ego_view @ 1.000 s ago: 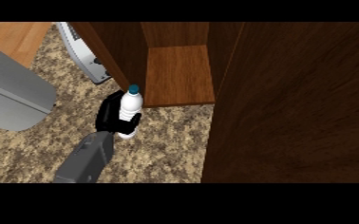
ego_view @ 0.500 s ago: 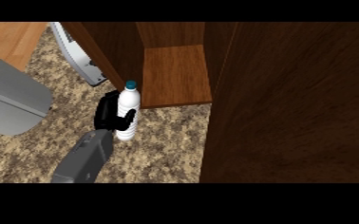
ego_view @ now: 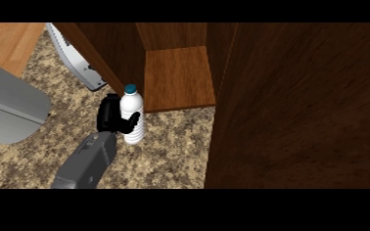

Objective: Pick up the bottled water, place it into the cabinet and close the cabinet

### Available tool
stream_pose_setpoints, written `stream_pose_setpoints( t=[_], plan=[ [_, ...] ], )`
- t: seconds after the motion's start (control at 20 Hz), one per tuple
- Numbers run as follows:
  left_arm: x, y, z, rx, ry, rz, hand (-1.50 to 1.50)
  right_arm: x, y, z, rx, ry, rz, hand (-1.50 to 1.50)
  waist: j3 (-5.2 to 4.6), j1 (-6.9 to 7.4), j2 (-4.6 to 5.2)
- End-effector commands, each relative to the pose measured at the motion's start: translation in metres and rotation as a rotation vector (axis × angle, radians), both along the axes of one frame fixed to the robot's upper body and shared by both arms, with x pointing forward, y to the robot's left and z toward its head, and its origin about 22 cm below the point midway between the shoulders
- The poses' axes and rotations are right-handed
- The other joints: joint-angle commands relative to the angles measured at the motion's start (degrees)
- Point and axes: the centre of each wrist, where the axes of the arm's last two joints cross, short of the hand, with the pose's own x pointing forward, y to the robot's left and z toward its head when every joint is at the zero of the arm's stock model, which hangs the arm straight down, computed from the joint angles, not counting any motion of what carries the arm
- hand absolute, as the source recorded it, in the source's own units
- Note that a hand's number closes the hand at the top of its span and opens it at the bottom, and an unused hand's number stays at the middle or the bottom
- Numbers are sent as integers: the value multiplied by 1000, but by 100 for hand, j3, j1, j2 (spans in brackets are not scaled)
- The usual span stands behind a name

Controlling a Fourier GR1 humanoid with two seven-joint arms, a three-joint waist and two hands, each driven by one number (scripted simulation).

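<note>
Left hand [ego_view: 113, 116] curled round the bottled water [ego_view: 132, 113], upright over the speckled counter [ego_view: 166, 147], just before the open cabinet [ego_view: 180, 76] shelf's front edge. No readable label on the bottle.

Cabinet [ego_view: 180, 73]: at the back of the counter [ego_view: 166, 151], its shelf open toward the front.
Door [ego_view: 289, 107]: right of the shelf, filling the right side.
Bottle [ego_view: 131, 112]: upright, just before the shelf's left front corner, held in the left hand [ego_view: 112, 117].
Forearm [ego_view: 86, 164]: comes in from the lower left.
Sink [ego_view: 18, 107]: possibly, at the far left.
</note>
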Motion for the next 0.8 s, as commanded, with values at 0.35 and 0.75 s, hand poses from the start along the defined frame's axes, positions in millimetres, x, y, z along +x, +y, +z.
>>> stream_pose_setpoints(
  t=[0.35, 0.75],
  plan=[
    [64, -96, 72, 51, -43, -7, 150, 4, -22, 2, 30, -17, 19, -150, -97, -319, 153],
    [64, -92, 71, -25, -59, 57, 150, 6, -30, 3, 23, -15, 31, -150, -115, -354, 205]
  ],
)
